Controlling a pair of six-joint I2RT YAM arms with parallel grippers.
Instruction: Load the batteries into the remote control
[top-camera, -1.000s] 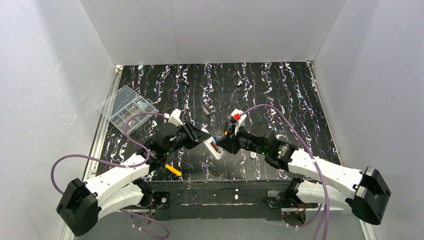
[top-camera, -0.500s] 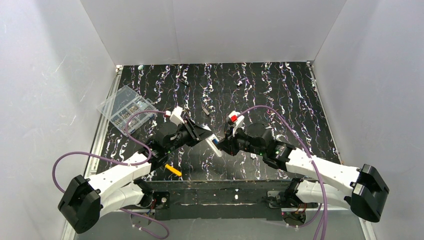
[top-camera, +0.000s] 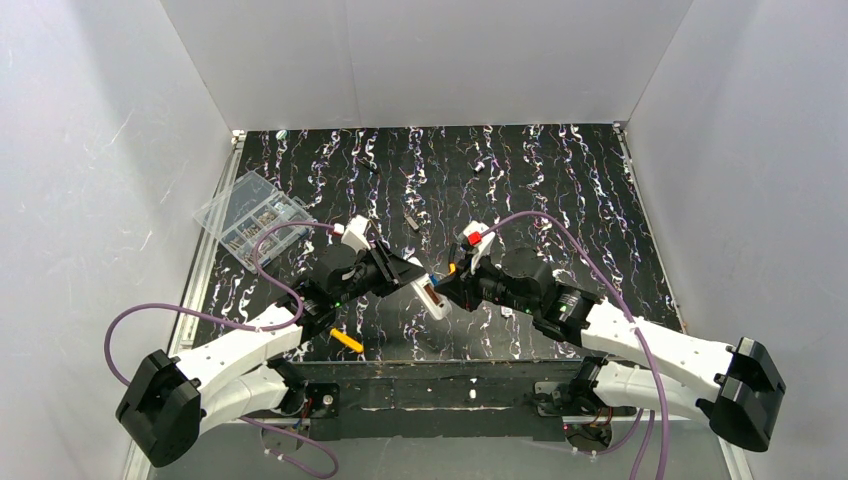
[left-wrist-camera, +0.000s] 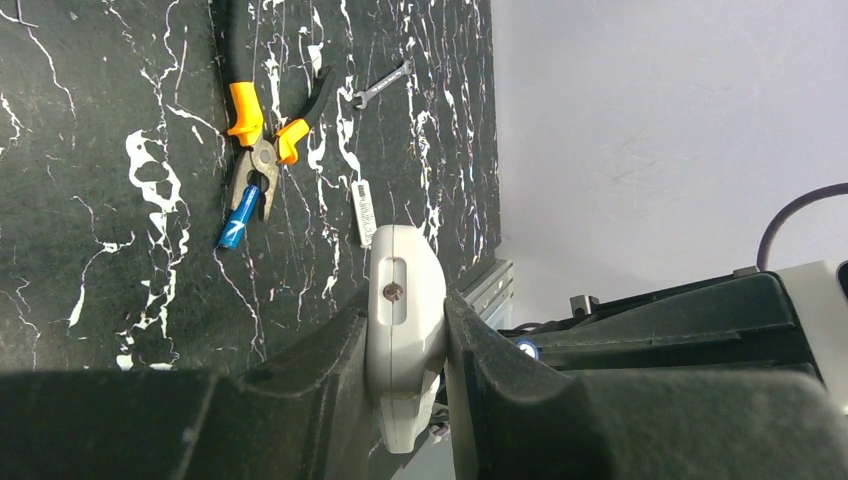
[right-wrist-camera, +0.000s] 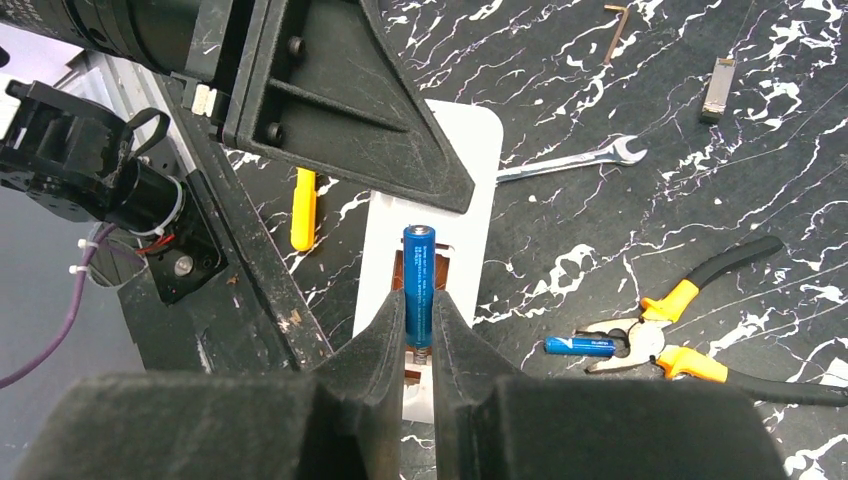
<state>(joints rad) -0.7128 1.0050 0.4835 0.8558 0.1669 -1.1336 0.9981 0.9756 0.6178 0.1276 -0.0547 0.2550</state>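
My left gripper (top-camera: 405, 272) is shut on the remote control (top-camera: 432, 296) and holds it off the table. In the left wrist view the white remote control (left-wrist-camera: 405, 300) is clamped edge-on between the fingers of the left gripper (left-wrist-camera: 405, 330). My right gripper (right-wrist-camera: 418, 310) is shut on a blue battery (right-wrist-camera: 418, 280). That battery lies lengthwise over the open recess in the back of the remote control (right-wrist-camera: 470, 200), its near end at a spring. A second battery (right-wrist-camera: 580, 346) lies on the table by the pliers' nose, also seen from the left wrist as a blue battery (left-wrist-camera: 238, 222).
Pliers (right-wrist-camera: 690, 330) with orange and black handles lie on the black marbled table, a small wrench (right-wrist-camera: 570, 160) beyond them. A yellow tool (top-camera: 347, 341) lies near the front edge. A clear compartment box (top-camera: 255, 217) sits at the back left. Small metal parts are scattered farther back.
Both arms have shifted a little while keeping their grips. The remote control and the battery stay together at the centre.
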